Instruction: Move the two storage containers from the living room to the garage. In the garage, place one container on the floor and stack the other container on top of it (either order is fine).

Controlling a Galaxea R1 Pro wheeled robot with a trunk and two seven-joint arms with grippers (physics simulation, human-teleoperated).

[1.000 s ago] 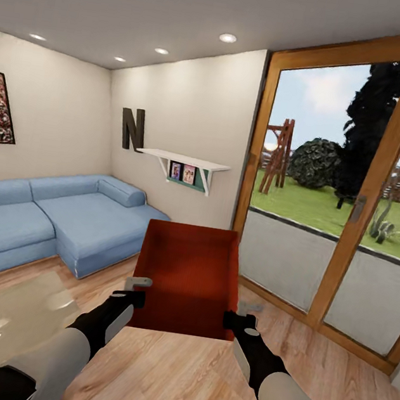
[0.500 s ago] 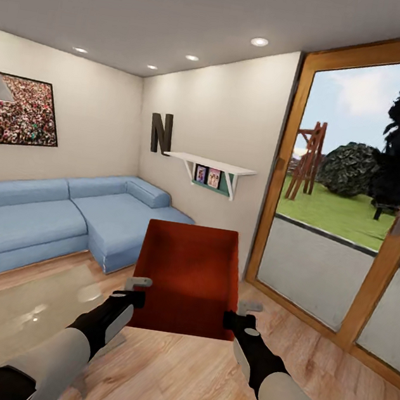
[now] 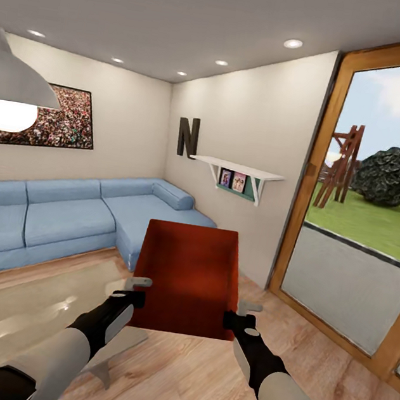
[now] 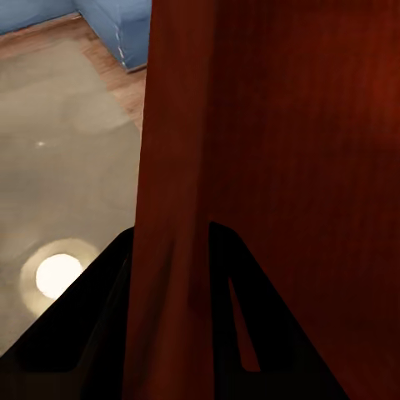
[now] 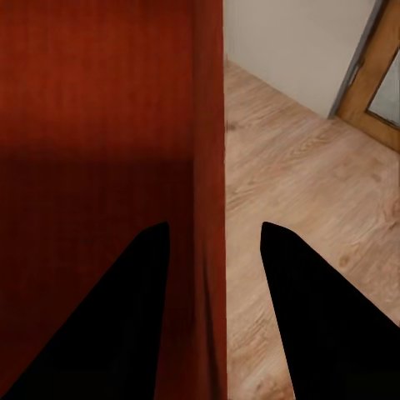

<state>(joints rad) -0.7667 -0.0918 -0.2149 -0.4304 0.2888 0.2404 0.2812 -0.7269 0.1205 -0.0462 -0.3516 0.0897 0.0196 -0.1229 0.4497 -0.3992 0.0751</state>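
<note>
The living room has a light wood plank floor [image 3: 186, 377], beige walls, a blue corner sofa [image 3: 76, 213] at 10 o'clock and a wood-framed glass door [image 3: 366, 205] at 2 o'clock in the head view. A red-orange rectangular open-top storage container [image 3: 187, 275] is held off the floor at 12 o'clock, directly ahead of the robot, between both arms. The left gripper [image 4: 171, 242] is clamped on the container's left wall with one finger on each face, and the right gripper [image 5: 212, 237] is open around its right wall.
</note>
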